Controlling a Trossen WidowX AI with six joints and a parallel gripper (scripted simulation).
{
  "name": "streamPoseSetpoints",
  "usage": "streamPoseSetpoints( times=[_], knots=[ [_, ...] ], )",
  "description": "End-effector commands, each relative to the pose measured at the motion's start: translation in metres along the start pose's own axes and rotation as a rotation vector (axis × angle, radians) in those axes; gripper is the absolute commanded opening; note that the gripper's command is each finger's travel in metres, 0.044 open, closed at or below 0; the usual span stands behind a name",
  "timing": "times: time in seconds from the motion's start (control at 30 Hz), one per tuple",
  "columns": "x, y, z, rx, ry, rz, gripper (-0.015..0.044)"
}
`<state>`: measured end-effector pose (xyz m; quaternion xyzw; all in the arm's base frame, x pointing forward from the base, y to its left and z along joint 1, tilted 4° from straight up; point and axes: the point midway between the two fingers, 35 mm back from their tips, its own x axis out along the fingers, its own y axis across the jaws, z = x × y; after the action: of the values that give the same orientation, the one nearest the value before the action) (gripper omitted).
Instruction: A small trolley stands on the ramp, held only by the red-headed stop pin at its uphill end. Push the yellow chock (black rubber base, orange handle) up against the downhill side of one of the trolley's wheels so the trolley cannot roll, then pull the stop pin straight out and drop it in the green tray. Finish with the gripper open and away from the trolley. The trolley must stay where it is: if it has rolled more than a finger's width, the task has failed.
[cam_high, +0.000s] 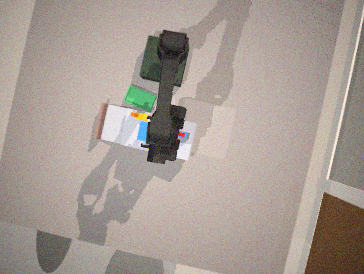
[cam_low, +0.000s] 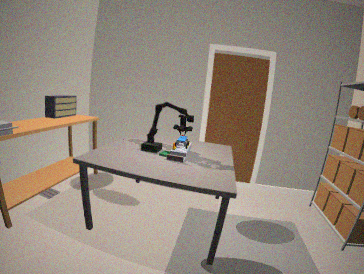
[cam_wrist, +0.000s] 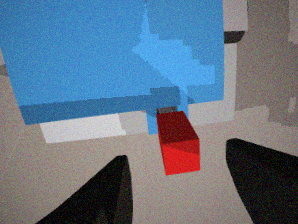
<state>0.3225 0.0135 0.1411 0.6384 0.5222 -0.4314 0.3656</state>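
Observation:
The blue trolley stands on the white ramp, largely under the arm in the top view. The yellow chock with its orange handle lies at the downhill side of the tray-side wheel, close against it; whether it touches is too small to tell. The red-headed stop pin stands at the trolley's uphill end. My gripper is open, its fingers apart on either side of the red head in the wrist view, not touching it. The green tray shows no pin in it.
The arm's dark base stands behind the green tray. A brown end board closes the ramp's low end. The tray lies beside the ramp's long edge, near the chock. The arm reaches over the trolley's middle.

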Motion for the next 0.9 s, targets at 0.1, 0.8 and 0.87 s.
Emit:
streamPoseSetpoints(
  times=[0.1,0.8,0.87],
  knots=[
    [0.011,0.0,0.0,0.008,0.005,-0.006,0.019],
    [0.04,-0.001,0.0,0.008,0.006,-0.006,0.019],
    [0.04,-0.002,0.0,0.008,0.006,-0.006,0.019]
  ],
)
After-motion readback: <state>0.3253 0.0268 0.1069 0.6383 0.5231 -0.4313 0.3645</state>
